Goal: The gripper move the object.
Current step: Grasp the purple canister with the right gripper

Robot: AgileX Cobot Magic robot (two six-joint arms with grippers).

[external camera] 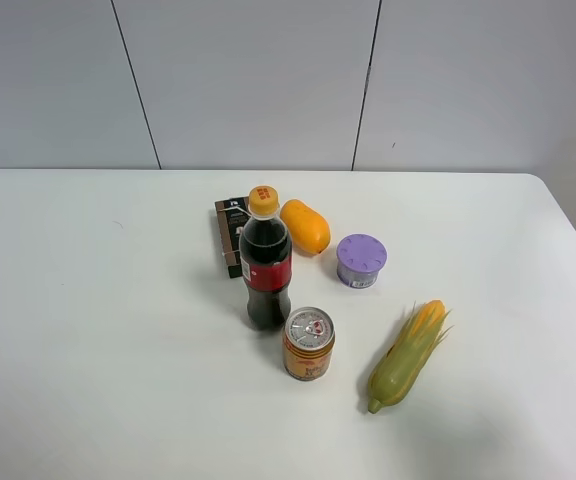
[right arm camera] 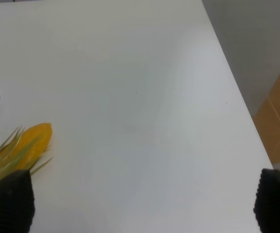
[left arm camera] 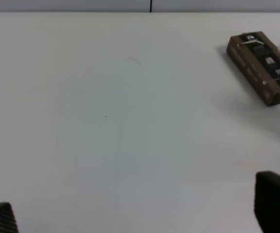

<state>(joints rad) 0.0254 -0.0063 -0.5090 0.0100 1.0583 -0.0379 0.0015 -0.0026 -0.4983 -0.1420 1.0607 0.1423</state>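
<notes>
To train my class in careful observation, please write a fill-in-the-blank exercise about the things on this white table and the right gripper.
1. The cola bottle has a ___ cap.
2. The thing standing closest to the can is the ___.
3. The round container has a slotted lid coloured ___.
4. The right gripper has its jaws ___, with nothing between them.

Missing words: yellow; cola bottle; purple; open.
</notes>
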